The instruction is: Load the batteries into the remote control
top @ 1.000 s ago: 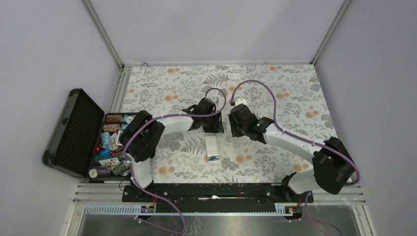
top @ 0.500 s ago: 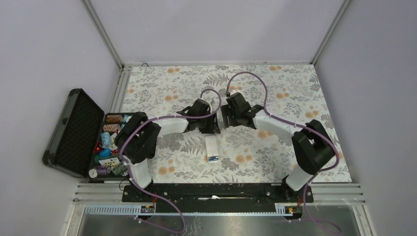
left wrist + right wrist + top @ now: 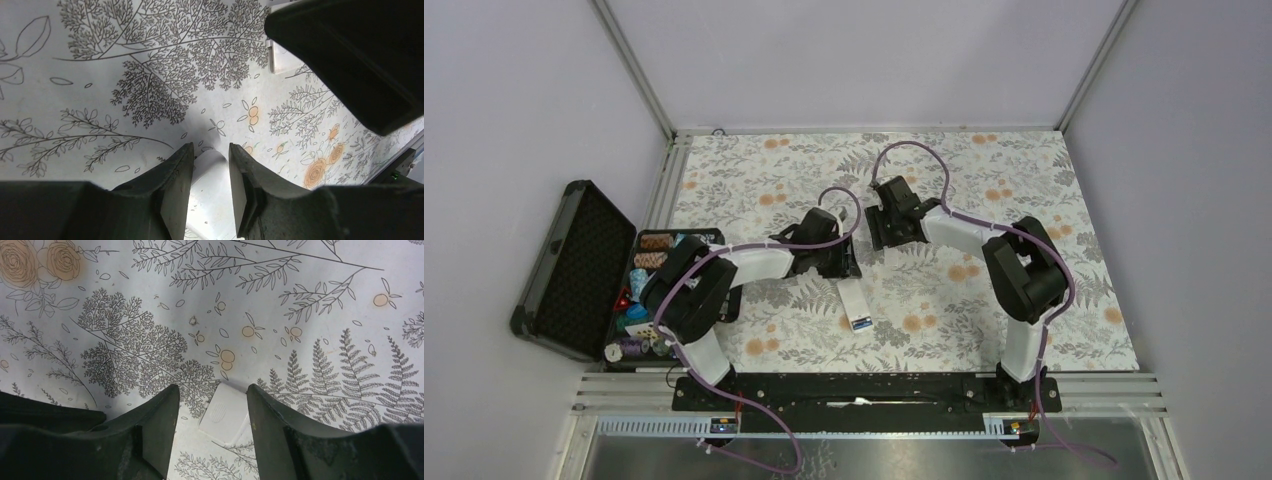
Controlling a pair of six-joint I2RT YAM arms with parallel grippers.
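Note:
The white remote control [image 3: 855,300] lies back up on the floral mat, slightly tilted. Blue of the batteries [image 3: 860,323] shows in the bay at its near end. My left gripper [image 3: 841,270] sits at the remote's far end. In the left wrist view that white end [image 3: 212,187] fills the gap between the jaws of the left gripper [image 3: 211,147]. My right gripper [image 3: 887,238] hovers farther back, open. In the right wrist view a small white ribbed battery cover [image 3: 226,412] lies flat on the mat between the open jaws of the right gripper [image 3: 212,388], touching neither finger.
An open black case [image 3: 569,262] stands at the table's left edge, and its tray holds poker chips [image 3: 650,262] and cards. Metal frame rails run along the left, back and near edges. The purple cables loop above both wrists.
The right arm folded in, carrying its gripper left and farther back. The left gripper shifted a little left. The remote's near end has swung slightly to the right.

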